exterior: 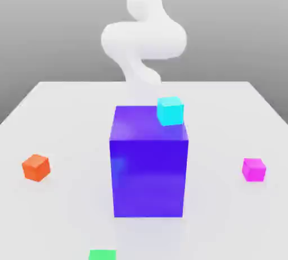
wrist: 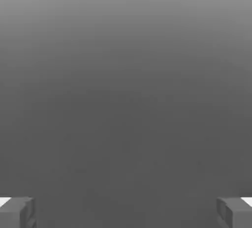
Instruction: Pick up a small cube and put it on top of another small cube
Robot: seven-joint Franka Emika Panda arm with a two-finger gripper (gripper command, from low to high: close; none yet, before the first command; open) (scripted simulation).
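Looking from near to far in the exterior view, found a green cube (exterior: 102, 254) closest, cut off by the frame and a little to the exterior view's left of centre. Beyond it, saw a large blue-purple block (exterior: 148, 177) standing upright on the pale worktop (exterior: 73, 107). Spotted the magenta cube (exterior: 253, 170), the 1 for the task, flat on the worktop toward the exterior view's right, well apart from the block. Noted an orange cube (exterior: 36, 168) on the opposite side, also on the worktop and turned at an angle. Higher up, made out a cyan cube (exterior: 170, 111) on the block's top face, at its edge toward the exterior view's right. Farthest back, saw the white arm (exterior: 144, 40). In the hand view, saw the tool (wrist: 126, 213) spread wide, with 2 tips far apart and nothing between, against plain grey.
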